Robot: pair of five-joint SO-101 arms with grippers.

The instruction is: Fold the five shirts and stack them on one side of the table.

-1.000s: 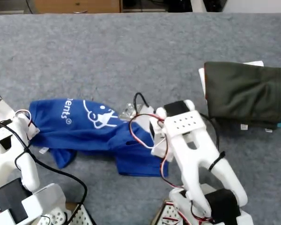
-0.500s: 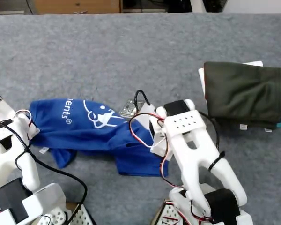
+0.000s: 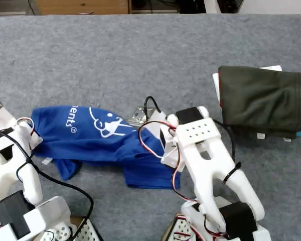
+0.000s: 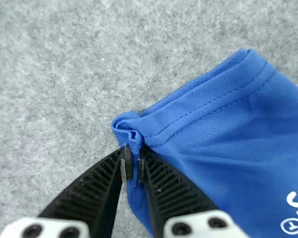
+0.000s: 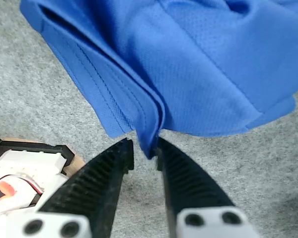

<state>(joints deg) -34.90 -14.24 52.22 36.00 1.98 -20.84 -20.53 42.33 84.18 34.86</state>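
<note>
A blue shirt (image 3: 98,143) with white print lies crumpled and stretched sideways across the table's middle left. In the left wrist view my left gripper (image 4: 132,167) is shut on a bunched corner of the blue shirt (image 4: 223,144); in the high view that left gripper (image 3: 34,139) sits at the shirt's left end. My right gripper (image 5: 145,148) has its fingers part open around a folded hem of the blue shirt (image 5: 198,74), just above the carpet. From above, the right gripper (image 3: 159,141) is at the shirt's right end, mostly hidden under the arm.
A stack of folded shirts (image 3: 261,100), dark green on top with teal and white edges beneath, rests at the right side of the table. Grey carpet (image 3: 115,60) covers the table, open toward the back. Both arm bases stand at the front edge.
The right gripper's end shifted slightly at the shirt's right part and the fabric there bunched a little. The left arm and the stack have not moved.
</note>
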